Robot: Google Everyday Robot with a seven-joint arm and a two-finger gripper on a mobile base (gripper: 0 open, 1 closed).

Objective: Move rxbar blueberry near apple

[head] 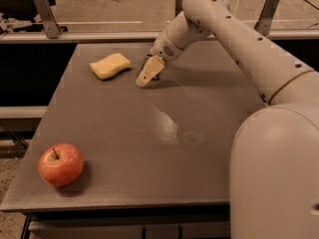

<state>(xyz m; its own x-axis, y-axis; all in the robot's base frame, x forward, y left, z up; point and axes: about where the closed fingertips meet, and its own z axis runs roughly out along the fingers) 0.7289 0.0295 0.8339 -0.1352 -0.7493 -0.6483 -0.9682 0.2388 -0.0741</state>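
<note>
The apple (pixel 61 164) is red-orange with a short dark stem and sits at the near left corner of the grey table (pixel 149 148). My gripper (pixel 149 72) is at the far middle of the table, right of a pale yellow sponge, pointing down to the surface. A small dark sliver (pixel 156 76) shows just behind the gripper's tip; it may be the rxbar blueberry, but most of it is hidden by the gripper. The gripper is far from the apple.
A pale yellow sponge (pixel 110 65) lies at the far left, close to the gripper. My arm (pixel 239 49) crosses the table's right side and my body (pixel 274 173) fills the near right. Metal rails (pixel 45 9) stand behind the table.
</note>
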